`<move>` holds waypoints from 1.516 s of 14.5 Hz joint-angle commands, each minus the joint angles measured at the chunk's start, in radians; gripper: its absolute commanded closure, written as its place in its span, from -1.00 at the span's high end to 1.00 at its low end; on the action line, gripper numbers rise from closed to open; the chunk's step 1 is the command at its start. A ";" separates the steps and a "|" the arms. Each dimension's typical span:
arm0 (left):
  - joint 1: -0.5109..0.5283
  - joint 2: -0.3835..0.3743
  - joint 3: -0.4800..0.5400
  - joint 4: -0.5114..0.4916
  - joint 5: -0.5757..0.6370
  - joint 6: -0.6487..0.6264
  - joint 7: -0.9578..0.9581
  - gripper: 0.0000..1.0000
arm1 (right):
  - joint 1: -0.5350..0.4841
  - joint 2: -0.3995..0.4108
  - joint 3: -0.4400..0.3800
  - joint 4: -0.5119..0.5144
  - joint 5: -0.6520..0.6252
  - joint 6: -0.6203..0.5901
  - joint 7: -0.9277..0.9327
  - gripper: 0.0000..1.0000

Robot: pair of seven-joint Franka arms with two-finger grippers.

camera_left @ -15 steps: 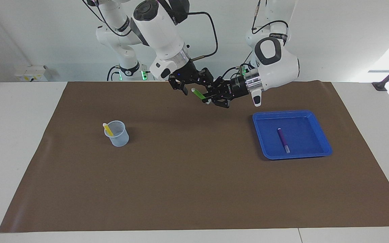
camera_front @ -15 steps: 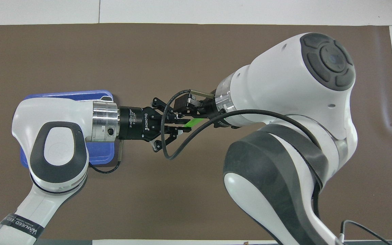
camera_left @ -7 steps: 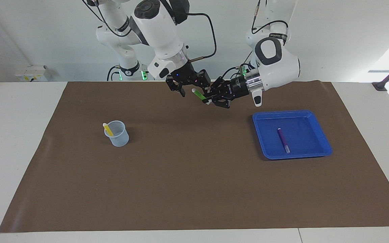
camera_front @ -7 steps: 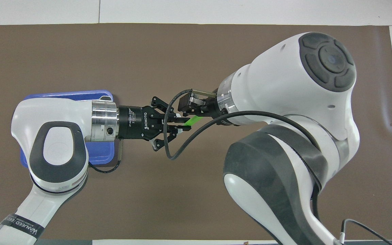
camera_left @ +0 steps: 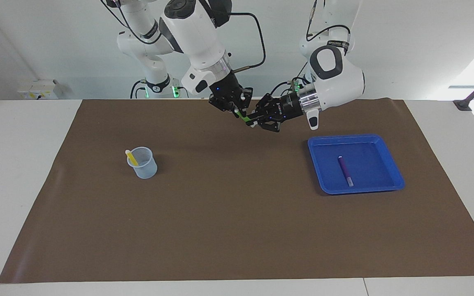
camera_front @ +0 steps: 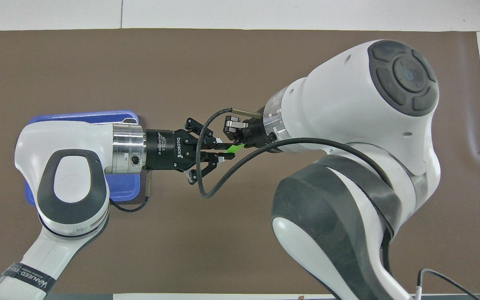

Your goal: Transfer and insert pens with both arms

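Observation:
The green pen is held in the air over the mat's edge nearest the robots, between the cup and the tray. My left gripper is shut on its lower end. My right gripper is at the pen's upper, whitish end. In the overhead view the green pen shows as a short stretch between the left gripper and the right gripper. The yellow pen leans in the clear cup. The purple pen lies in the blue tray.
A brown mat covers the table. The cup stands toward the right arm's end, the tray toward the left arm's end. In the overhead view the left arm covers most of the blue tray, and the right arm hides the cup.
My right gripper was open and is now closing on the green pen's upper end. My left gripper has kept hold of the pen and has barely moved.

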 commanded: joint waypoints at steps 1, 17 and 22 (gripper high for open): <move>-0.008 -0.037 0.009 -0.034 -0.019 0.029 -0.012 -1.00 | -0.010 -0.002 0.008 0.003 -0.009 0.020 0.019 -1.00; 0.101 -0.038 0.015 0.036 0.745 -0.106 0.036 1.00 | -0.024 -0.218 -0.274 -0.349 -0.354 -0.003 -0.574 -1.00; 0.206 -0.040 0.016 0.027 0.887 -0.233 0.495 1.00 | -0.025 -0.264 -0.377 -0.486 -0.394 0.139 -0.694 -1.00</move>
